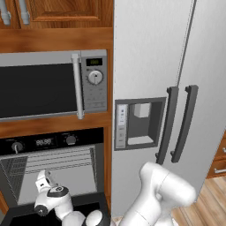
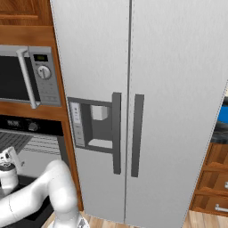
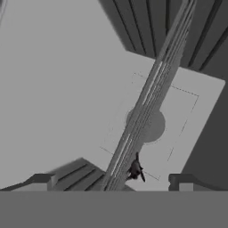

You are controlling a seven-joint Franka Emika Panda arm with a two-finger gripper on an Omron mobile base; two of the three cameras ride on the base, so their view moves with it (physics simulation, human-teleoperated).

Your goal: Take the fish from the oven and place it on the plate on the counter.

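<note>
Gripper [image 3: 111, 181]: jaws stood wide apart, holding nothing, inside the oven [image 1: 53, 167].
Fish [image 3: 135, 168]: lay on the oven's wire rack [image 3: 147, 102], between the 2 fingertips [image 3: 43, 180].

The arm [image 1: 159, 194] was glossy white, built of thick rounded segments with bulbous, smooth elbows. Its wrist [image 1: 56, 198] carried a dark, nearly black ring at the joint and a small dark round cap on one side. The hand [image 1: 44, 181] above it was a small white block. Two short fingertips [image 3: 180, 181] were dark with paler grey faces.
</note>
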